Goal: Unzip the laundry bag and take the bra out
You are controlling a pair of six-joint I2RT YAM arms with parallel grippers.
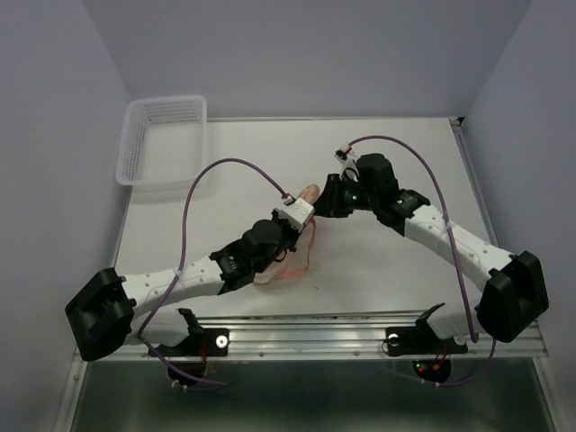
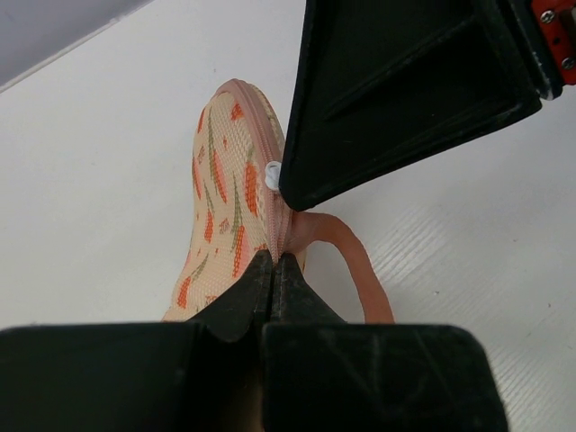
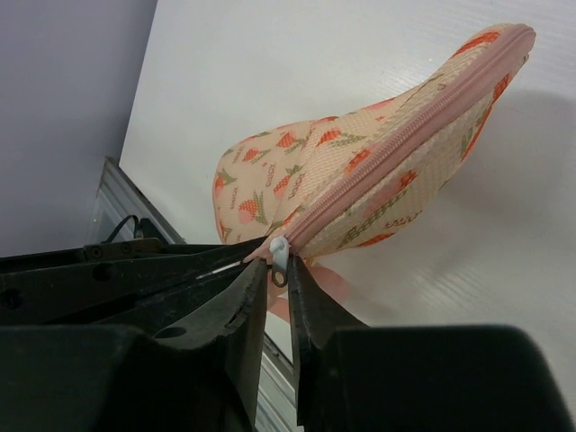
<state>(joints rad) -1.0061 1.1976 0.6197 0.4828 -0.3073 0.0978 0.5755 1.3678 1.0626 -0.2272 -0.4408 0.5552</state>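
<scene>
Two grippers work the peach, orange-printed, peanut-shaped fabric laundry bag (image 3: 297, 171). Left gripper (image 2: 273, 263) clamps its seam. Right gripper (image 3: 277, 272) straddles the white zipper pull (image 3: 279, 252); cannot tell if gripped. Zip not yet open. Next: secure the pull and draw it along.

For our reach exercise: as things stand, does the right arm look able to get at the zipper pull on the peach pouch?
Probably yes. The right gripper straddles the zipper pull, with nothing between them; the left gripper pinches the pouch seam beside it, not across it.
</scene>
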